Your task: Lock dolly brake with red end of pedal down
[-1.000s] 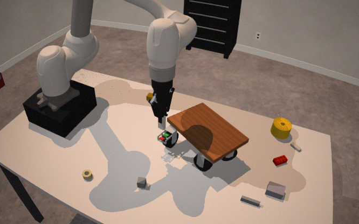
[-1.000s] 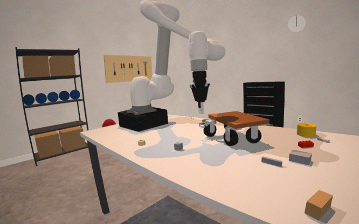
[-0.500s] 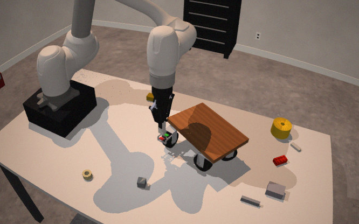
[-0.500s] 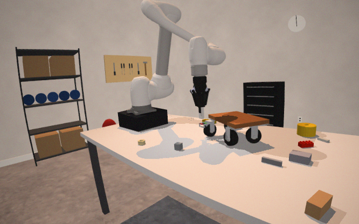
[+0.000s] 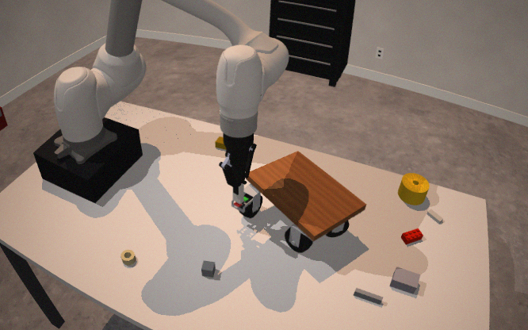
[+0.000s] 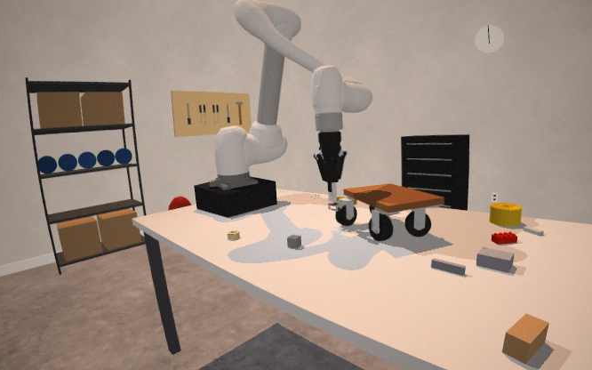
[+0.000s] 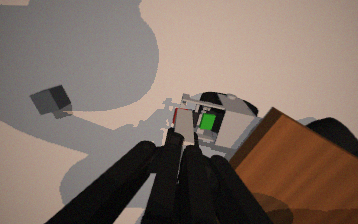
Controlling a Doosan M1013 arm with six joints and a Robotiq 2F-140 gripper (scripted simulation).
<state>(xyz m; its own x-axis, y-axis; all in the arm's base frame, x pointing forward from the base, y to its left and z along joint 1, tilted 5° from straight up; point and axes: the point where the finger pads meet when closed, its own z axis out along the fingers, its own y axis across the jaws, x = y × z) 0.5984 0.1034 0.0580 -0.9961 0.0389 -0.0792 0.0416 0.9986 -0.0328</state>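
Note:
The dolly [image 5: 305,192] has a brown wooden deck on black casters and stands mid-table; it also shows in the exterior view [image 6: 393,197]. The brake pedal [image 7: 200,121] sits on the left front caster [image 5: 250,203], with a green end [image 7: 208,122] and a red end [image 7: 175,116]. My gripper [image 5: 238,197] is shut and empty. It points straight down, its tips on the red end, which is mostly covered in the wrist view [image 7: 184,125]. In the top view only a sliver of red [image 5: 237,204] shows under the tips, next to the green end [image 5: 245,200].
A small grey cube [image 5: 208,268] and a tan ring [image 5: 128,255] lie at the front left. A yellow cylinder [image 5: 413,188], a red brick [image 5: 412,235] and grey blocks [image 5: 404,280] lie to the right. The black robot base [image 5: 88,157] stands at the left. A small yellow piece [image 5: 220,142] lies behind the gripper.

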